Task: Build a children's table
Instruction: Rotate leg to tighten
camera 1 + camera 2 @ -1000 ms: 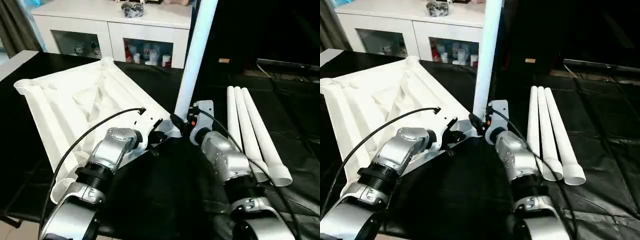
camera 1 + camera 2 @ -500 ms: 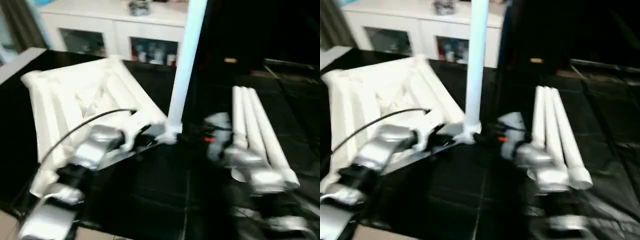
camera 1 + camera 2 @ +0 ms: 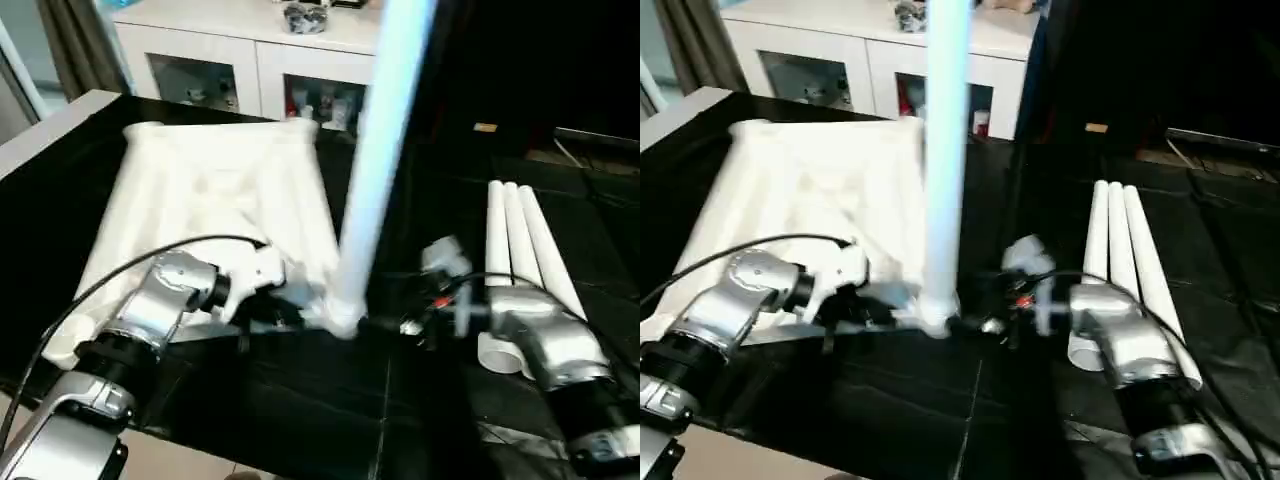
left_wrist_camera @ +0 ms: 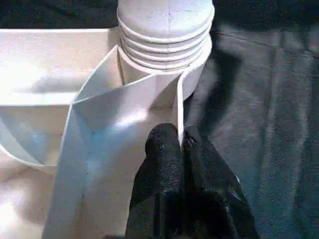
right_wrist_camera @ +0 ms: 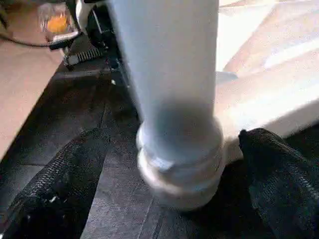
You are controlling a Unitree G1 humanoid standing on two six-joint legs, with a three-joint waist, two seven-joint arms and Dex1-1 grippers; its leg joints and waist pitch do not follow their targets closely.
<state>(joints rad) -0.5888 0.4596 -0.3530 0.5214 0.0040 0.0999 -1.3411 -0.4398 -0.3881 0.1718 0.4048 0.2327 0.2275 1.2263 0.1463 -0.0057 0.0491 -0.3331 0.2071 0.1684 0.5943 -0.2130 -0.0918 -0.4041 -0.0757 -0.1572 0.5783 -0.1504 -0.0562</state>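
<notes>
The step in hand was judged to be the fitting of the first leg: one long white tapered plastic leg (image 3: 375, 170) was seen standing upright in the near corner socket (image 4: 167, 64) of the white ribbed plastic table top (image 3: 215, 200), which lay underside up on the black-covered desk (image 3: 400, 400), toward nine o'clock of the scene.

Nearest the camera, the left gripper (image 4: 182, 149) was seen clenched on a thin upright rib of the table top just beside that socket, so the top was being turned. The right gripper (image 5: 164, 164) was seen spread wide, its black fingers (image 5: 60, 184) standing apart on either side of the leg's base; nothing was grasped by it, and contact could not be told.

Farther off, at three o'clock, three more white tapered legs (image 3: 520, 250) lay side by side on the desk. The first leg would next have to be grasped again by the freed gripper and turned further.

At twelve o'clock a white glass-door cabinet (image 3: 250, 60) was seen.
</notes>
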